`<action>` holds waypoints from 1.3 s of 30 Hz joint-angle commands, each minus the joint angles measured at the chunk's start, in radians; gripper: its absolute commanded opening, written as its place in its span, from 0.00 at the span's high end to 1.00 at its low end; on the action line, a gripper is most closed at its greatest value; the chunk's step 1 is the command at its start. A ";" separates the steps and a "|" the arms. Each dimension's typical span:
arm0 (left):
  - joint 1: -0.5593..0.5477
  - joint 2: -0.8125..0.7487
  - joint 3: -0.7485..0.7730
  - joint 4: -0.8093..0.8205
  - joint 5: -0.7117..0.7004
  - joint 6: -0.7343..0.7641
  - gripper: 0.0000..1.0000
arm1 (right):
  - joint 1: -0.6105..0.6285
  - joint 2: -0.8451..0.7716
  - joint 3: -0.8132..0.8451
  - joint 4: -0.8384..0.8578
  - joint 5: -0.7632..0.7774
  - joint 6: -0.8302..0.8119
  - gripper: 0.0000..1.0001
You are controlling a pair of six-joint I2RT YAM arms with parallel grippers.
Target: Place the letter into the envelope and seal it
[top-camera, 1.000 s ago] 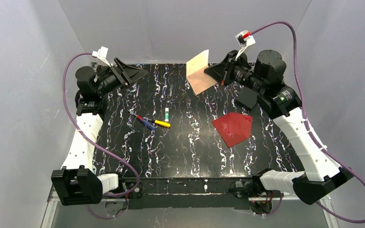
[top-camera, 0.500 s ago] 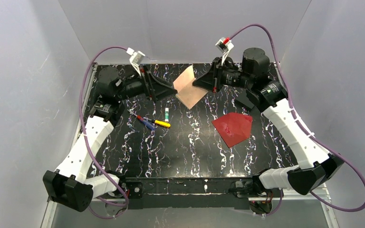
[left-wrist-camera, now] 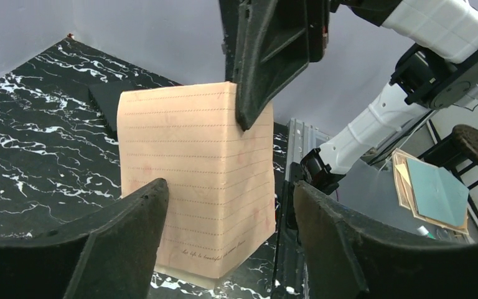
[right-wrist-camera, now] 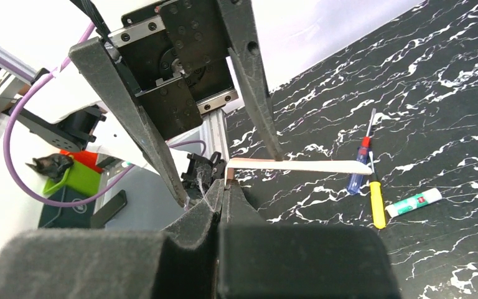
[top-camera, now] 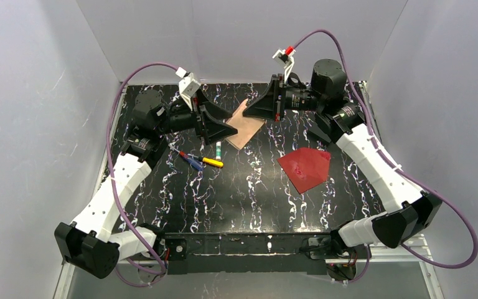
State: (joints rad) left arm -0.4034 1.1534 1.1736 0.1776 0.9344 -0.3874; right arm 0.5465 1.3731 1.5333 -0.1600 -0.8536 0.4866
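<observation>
The letter is a pale pink lined sheet, folded over, hanging above the back middle of the table. My right gripper is shut on its upper corner, seen edge-on in the right wrist view as the letter juts from the right gripper. My left gripper is open. In the left wrist view the letter stands between the wide-apart fingers of the left gripper without touching them. The dark red envelope lies flat at the right.
A blue-and-red screwdriver, a yellow screwdriver and a glue stick lie left of centre, just in front of the left gripper. A black square sheet lies under the right arm, behind the envelope.
The right arm carried the letter leftwards and lower. The left arm swung in from the back left corner, and its open fingers now straddle the letter.
</observation>
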 commanded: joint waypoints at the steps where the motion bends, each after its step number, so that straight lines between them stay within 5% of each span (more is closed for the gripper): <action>1: -0.006 -0.020 0.013 0.016 0.065 0.094 0.34 | 0.009 0.012 0.020 0.063 -0.052 0.031 0.99; 12: -0.006 0.022 0.018 0.016 0.129 -0.030 0.70 | 0.011 0.003 0.019 0.082 -0.043 -0.006 0.99; 18: -0.006 0.025 0.012 0.016 0.124 -0.042 1.00 | 0.012 0.004 0.018 0.082 -0.046 -0.016 0.99; 20: -0.006 0.024 0.007 0.016 0.115 -0.042 1.00 | 0.012 0.003 0.018 0.078 -0.022 -0.014 0.99; 27: -0.006 -0.012 -0.033 0.014 -0.051 -0.034 1.00 | 0.009 -0.049 -0.002 0.000 0.221 -0.013 0.47; 32: -0.006 0.029 0.031 0.021 -0.122 -0.166 1.00 | 0.009 -0.210 -0.208 0.157 0.539 0.104 0.11; 39: -0.005 0.058 0.120 0.060 -0.153 -0.373 1.00 | 0.009 -0.257 -0.442 0.590 0.536 0.496 0.02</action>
State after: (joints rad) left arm -0.4034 1.2129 1.2228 0.1822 0.8185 -0.6125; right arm 0.5564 1.0981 1.1637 0.0875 -0.3553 0.7189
